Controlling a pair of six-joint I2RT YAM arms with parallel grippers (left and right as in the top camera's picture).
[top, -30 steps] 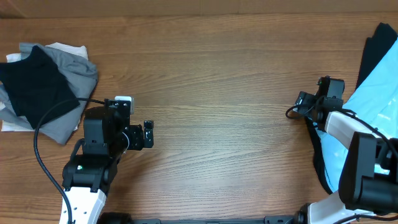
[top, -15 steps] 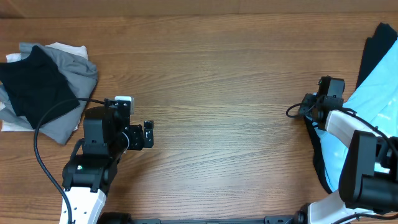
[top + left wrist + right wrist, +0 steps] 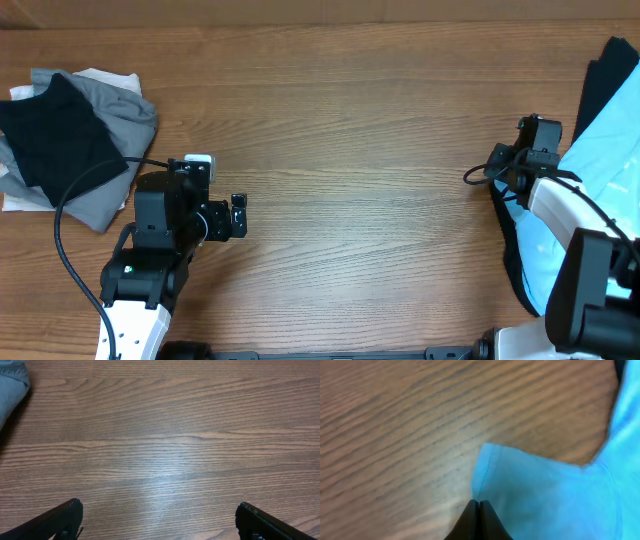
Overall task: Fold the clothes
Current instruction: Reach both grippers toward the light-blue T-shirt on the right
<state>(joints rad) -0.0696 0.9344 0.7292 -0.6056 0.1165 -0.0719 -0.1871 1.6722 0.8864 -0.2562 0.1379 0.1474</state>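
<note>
Five garments show on the table (image 3: 350, 100). Three are heaped at the upper left: one black top (image 3: 50, 140), one grey garment (image 3: 128, 122) and one white garment (image 3: 100, 77). Two lie at the right edge: the light-blue T-shirt (image 3: 612, 150) over a black garment (image 3: 600, 80). The left gripper (image 3: 159, 506) is spread over bare wood. The right gripper (image 3: 479, 506) is pressed together, pinching the T-shirt's hem.
</note>
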